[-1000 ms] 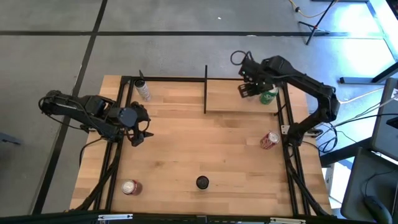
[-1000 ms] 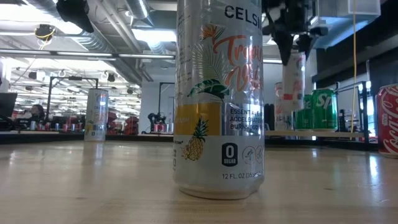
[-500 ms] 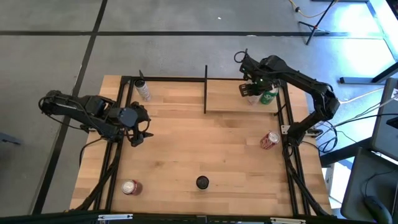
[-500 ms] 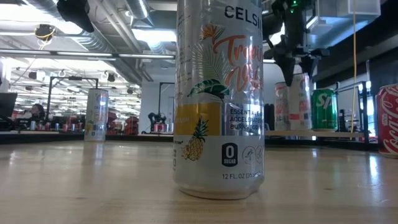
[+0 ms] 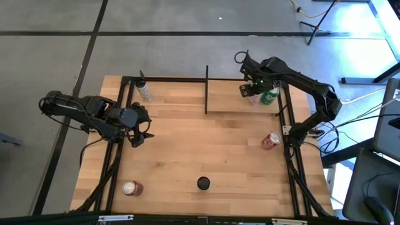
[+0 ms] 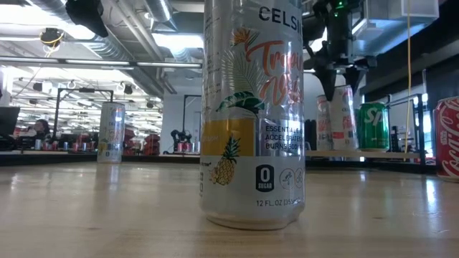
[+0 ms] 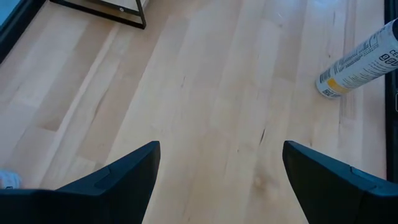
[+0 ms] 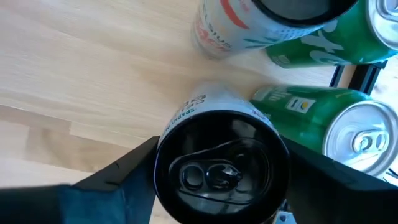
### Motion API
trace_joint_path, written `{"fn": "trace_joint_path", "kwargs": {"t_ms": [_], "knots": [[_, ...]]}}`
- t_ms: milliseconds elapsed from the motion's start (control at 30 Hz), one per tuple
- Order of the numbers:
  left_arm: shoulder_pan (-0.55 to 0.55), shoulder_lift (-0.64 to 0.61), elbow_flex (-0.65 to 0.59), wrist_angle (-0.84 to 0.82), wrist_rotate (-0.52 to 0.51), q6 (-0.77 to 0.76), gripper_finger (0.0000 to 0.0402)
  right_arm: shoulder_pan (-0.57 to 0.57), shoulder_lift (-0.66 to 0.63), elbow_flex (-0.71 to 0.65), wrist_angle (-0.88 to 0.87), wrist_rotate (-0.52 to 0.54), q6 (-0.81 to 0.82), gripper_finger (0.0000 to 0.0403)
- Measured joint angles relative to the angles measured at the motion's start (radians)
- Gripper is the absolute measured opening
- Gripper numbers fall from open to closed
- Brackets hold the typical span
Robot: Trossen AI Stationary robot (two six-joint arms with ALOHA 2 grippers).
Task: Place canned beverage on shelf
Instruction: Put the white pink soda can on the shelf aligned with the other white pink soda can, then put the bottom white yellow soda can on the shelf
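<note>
Over the shelf's point(image 5: 240, 100) far right corner, my right gripper point(image 5: 251, 90) sits around a white slim can point(image 8: 219, 134) with a black top. In the right wrist view my fingers point(image 8: 121, 180) flank the can's rim on both sides; I cannot tell whether they touch it or stand just off. The low view shows the same can point(image 6: 345, 118) upright with its base on the shelf board point(image 6: 358, 153) and my gripper point(image 6: 336, 75) at its top.

Next to it on the shelf: two green cans point(image 8: 323, 118) just beside it, both upright, and another white can with red print point(image 8: 239, 22) near them. From above, one green can point(image 5: 270, 95) shows at the shelf's right rail, right next to my gripper.

My left gripper point(image 5: 139, 136) hangs over the table's point(image 5: 187, 150) left side, well apart from the shelf, fingers point(image 7: 124, 177) spread wide with nothing between them. Its wrist view shows bare wood and a white-and-yellow can point(image 7: 360, 59) farther off.

Other cans on the table: a tall white one point(image 5: 144, 91) at the far left corner, a red can point(image 5: 270, 140) by the right edge, a red can point(image 5: 131, 188) near left, and a Celsius can point(image 5: 204, 183) near centre, which fills the low view point(image 6: 251, 115).
</note>
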Motion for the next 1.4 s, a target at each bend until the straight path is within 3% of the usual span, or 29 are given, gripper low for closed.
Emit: {"fn": "trace_joint_path", "kwargs": {"t_ms": [300, 700, 900, 1233, 1400], "knots": [[0.000, 0.000, 0.000, 0.000, -0.005, 0.000, 0.0326, 0.000, 0.003, 0.013, -0.012, 0.006, -0.024, 0.0322], [0.000, 0.000, 0.000, 0.000, -0.006, 0.000, 0.0326, 0.000, 0.001, 0.203, -0.133, 0.051, -0.070, 0.0325], [0.000, 0.000, -0.001, 0.024, -0.006, -0.010, 0.0326, 0.022, -0.001, 0.317, -0.146, 0.022, -0.071, 0.0326], [-0.001, 0.047, -0.001, 0.197, 0.005, 0.004, 0.0326, 0.456, -0.019, 0.340, 0.111, -0.004, -0.121, 0.0326], [-0.007, 0.115, -0.001, 0.268, 0.076, 0.067, 0.0326, 0.655, 0.024, 0.339, 0.166, -0.007, -0.200, 0.0326]]}}
